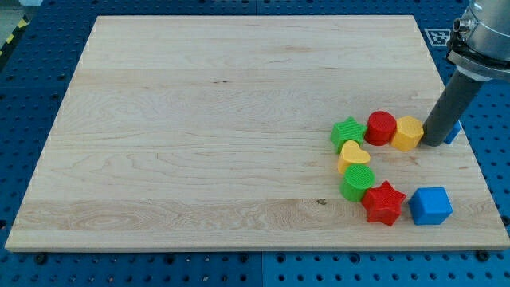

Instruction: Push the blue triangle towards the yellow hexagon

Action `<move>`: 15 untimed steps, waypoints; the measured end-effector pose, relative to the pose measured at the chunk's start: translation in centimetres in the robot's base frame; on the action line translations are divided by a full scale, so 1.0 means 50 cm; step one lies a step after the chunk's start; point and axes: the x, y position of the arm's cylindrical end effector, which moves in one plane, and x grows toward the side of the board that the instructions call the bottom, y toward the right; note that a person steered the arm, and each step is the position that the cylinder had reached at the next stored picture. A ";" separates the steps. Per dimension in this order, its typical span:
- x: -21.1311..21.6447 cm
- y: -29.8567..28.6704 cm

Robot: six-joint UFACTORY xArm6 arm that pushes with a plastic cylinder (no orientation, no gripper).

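Note:
The yellow hexagon (407,133) sits near the board's right edge, touching the red round block (381,127) on its left. My tip (433,143) stands just right of the yellow hexagon. The blue triangle (454,131) is mostly hidden behind the rod; only a small blue corner shows at the rod's right side, by the board's right edge.
A green star (348,131), a yellow heart (354,155), a green round block (358,182), a red star (383,202) and a blue cube (430,206) curve down below the hexagon. The wooden board (199,135) ends just right of my tip.

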 end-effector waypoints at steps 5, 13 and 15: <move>-0.059 0.043; 0.092 0.121; 0.073 0.121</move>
